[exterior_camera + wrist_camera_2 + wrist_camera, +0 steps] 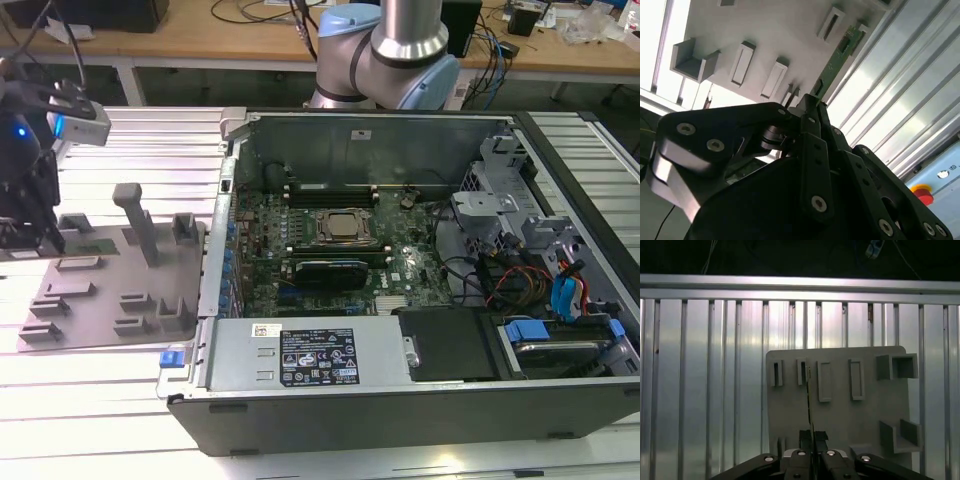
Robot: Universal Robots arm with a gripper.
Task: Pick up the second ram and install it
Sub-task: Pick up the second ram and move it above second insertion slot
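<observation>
The second ram [837,57] is a thin green stick reaching out from between my fingers over the grey holder tray [780,30]. In the first wrist view the ram [809,400] is edge-on, a dark line running across the tray [840,420] up to a narrow slot. My gripper [812,436] is shut on the near end of the stick. In the exterior view the gripper [35,225] hangs at the far left, over the tray's [110,310] left edge and well away from the motherboard [400,262].
The open computer case [400,370] fills the exterior view's middle and right, with the CPU socket [340,225] and memory slots [330,190] inside. Upright pegs [135,220] rise from the tray. Ribbed metal table [700,390] surrounds it. The arm's base [385,55] stands behind the case.
</observation>
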